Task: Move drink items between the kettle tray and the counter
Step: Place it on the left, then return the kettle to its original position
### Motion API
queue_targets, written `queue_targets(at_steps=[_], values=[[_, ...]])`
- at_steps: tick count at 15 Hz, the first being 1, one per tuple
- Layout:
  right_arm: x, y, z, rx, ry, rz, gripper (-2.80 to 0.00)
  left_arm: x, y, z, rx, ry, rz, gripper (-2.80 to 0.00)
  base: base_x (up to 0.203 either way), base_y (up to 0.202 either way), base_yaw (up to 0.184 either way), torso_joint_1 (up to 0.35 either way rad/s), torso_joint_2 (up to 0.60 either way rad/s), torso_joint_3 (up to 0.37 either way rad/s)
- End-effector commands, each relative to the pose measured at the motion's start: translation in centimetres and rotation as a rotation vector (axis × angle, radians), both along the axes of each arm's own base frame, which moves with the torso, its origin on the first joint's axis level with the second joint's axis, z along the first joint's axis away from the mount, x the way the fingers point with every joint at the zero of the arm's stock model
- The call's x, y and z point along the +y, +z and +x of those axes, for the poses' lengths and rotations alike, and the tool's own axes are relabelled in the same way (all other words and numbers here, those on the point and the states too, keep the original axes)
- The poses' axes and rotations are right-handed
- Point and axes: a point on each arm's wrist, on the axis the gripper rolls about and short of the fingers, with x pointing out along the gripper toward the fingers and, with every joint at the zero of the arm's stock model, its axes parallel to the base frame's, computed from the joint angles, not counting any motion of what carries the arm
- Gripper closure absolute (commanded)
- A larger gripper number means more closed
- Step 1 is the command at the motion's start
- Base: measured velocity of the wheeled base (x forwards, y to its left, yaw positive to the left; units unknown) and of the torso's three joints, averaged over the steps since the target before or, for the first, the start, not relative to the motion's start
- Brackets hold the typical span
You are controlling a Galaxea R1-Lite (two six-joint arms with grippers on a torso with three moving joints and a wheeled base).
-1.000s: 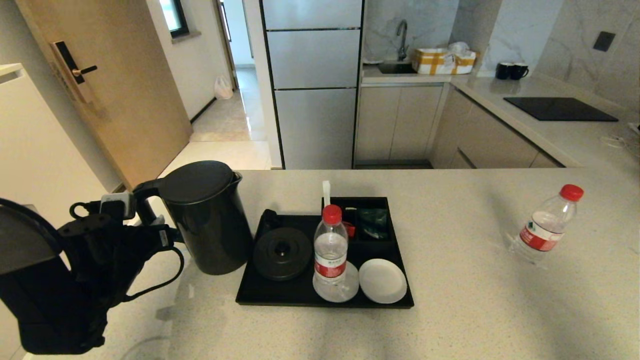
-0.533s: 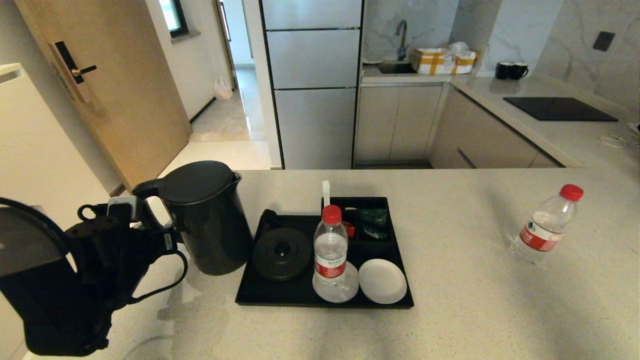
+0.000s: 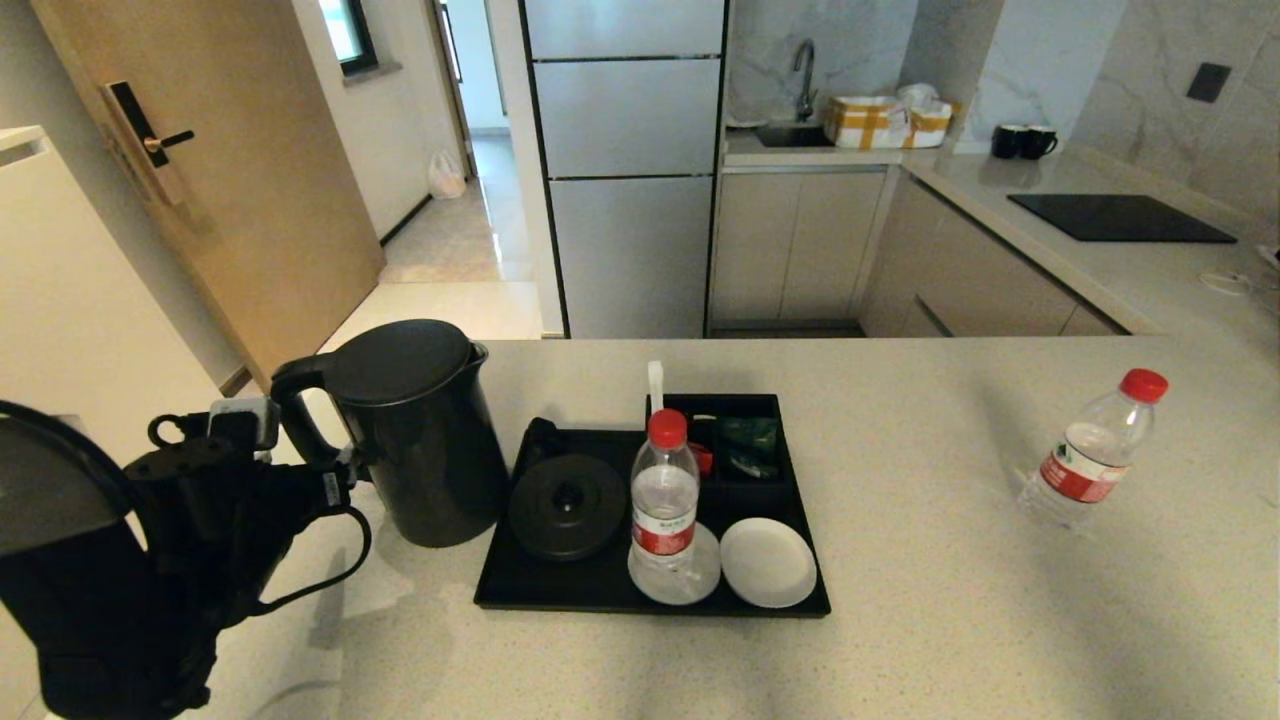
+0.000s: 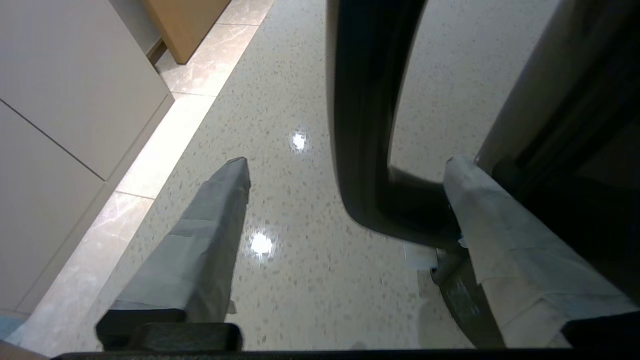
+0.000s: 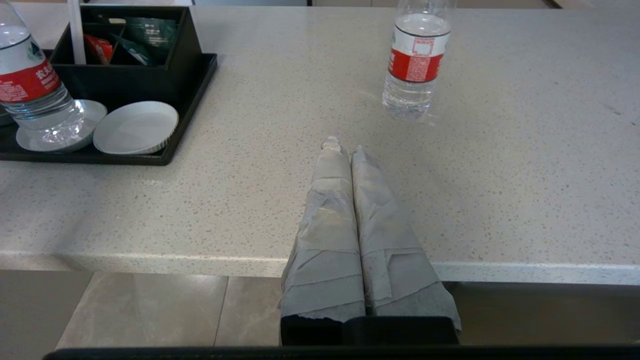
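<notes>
Kettle tray (image 3: 510, 590) with bottle (image 3: 662, 500), saucers (image 3: 768, 562), sachets (image 3: 748, 445).

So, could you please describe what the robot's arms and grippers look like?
The left arm is bulky and matte black, with a looping black cable and a small pale grey block on top near the wrist. Both the left gripper and the right gripper have two long tapering fingers wrapped in creased grey tape on black mounts.
</notes>
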Motion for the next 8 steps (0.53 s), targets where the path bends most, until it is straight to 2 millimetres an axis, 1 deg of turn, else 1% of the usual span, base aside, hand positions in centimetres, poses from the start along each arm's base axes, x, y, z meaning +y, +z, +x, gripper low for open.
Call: queue_targets(at_steps=[1,8], values=[[0.0,0.0,0.0,-0.001,0.001,-0.001,0.0,0.0,0.3,-0.6,-0.006,0.002,-0.002,-2.8,0.0,0.0,0.0,0.0,0.0,0.0],[0.0,0.0,0.0,-0.002,0.001,-0.001,0.0,0.0,-0.1,-2.1,0.033,0.011,-0.016,-2.8,0.0,0.0,0.0,0.0,0.0,0.0]])
